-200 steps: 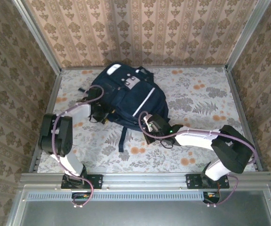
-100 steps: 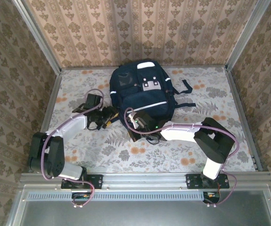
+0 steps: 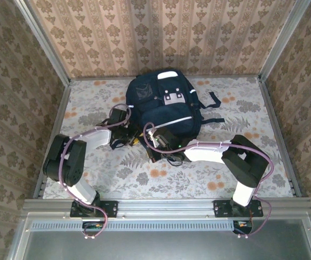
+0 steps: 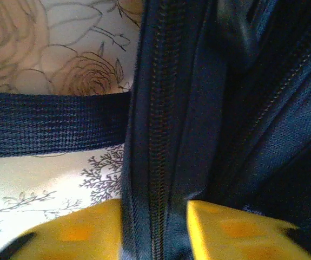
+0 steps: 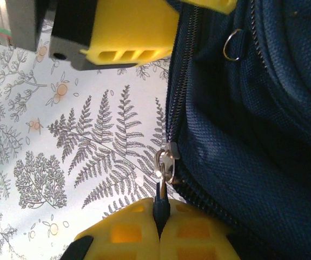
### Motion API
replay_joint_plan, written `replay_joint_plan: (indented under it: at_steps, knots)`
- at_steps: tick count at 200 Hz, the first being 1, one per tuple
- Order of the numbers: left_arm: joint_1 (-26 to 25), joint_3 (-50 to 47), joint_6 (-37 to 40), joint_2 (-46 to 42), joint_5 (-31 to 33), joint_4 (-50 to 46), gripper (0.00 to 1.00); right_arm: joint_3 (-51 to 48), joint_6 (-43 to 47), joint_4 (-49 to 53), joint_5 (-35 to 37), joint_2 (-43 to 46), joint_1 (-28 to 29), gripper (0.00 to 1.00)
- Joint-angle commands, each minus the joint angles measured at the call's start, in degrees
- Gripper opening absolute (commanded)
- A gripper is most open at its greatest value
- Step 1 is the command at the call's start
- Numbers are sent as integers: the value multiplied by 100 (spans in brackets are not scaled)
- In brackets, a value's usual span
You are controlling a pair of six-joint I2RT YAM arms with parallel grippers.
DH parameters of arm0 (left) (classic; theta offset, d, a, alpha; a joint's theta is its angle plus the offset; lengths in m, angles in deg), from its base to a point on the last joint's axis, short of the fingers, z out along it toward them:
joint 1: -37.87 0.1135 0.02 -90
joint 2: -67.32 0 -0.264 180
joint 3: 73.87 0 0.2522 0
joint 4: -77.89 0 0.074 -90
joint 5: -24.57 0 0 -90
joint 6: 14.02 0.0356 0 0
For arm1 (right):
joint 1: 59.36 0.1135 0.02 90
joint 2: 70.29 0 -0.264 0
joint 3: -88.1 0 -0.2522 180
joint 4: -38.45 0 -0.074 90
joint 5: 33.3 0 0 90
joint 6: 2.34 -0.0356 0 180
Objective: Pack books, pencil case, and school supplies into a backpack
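My right gripper [image 5: 158,230] is pinched shut on the black zipper pull tab [image 5: 160,205] of the large navy blue fabric backpack [image 3: 163,105]. The backpack lies toward the back of the flower-patterned table [image 3: 242,108]. My left gripper [image 4: 155,230] clamps the backpack's zipper seam between its yellow fingers [image 4: 74,235], with only a narrow gap. Half a second ago it stood wider, off to the bag's left.

From above, hard to tell how the jaws of the left tool [image 3: 130,142] and right tool [image 3: 149,147] stand, too small and dark against the backpack [image 3: 163,105]. Up close, cloth blurred, yellow fingers [image 4: 74,235] cut by the bottom edge. Lower end of the zipper pull [image 5: 165,162] hidden between pads [image 5: 128,233].
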Motion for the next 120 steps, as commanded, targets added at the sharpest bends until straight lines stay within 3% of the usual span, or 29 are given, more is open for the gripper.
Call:
replay_joint_plan:
  at_steps: [1, 10, 51, 120]
  knots:
    - [-6, 159, -64, 120, 76, 327, 10, -2, -43, 7, -17, 169, 36, 0]
    - [63, 173, -26, 73, 139, 249, 0, 39, -23, 237, 102, 170, 25, 0]
    - [513, 186, 342, -424, 544, -414, 0, -205, -16, 1088, 524, 372, -126, 0]
    - [919, 192, 521, -642, 560, -751, 0, -982, -237, 1967, 858, 1195, -841, 0]
